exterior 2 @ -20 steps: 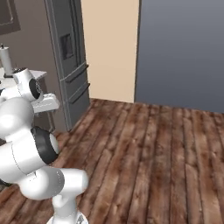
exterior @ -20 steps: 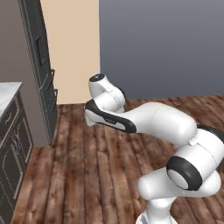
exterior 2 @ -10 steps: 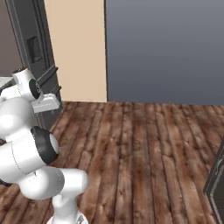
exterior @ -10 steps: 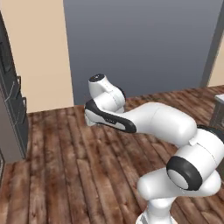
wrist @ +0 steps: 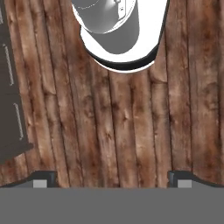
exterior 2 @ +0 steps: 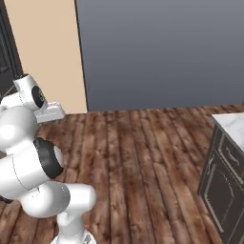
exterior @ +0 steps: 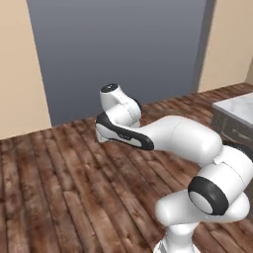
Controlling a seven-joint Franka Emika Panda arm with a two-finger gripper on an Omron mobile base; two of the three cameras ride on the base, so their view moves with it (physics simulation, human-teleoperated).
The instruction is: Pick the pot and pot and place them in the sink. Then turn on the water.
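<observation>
Glossy white rounded arm (exterior: 188, 141) with black joint bands

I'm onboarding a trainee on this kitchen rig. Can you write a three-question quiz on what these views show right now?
1. True or false: the gripper holds a pot.
2. What lies below the gripper in the hand view? A) wooden floor B) sink C) stove
3. In the right base view, what stands at the right edge?

Key: 1. False; its jaws stand open and empty. 2. A, the wooden floor. 3. A dark cabinet under a marble counter.
</observation>
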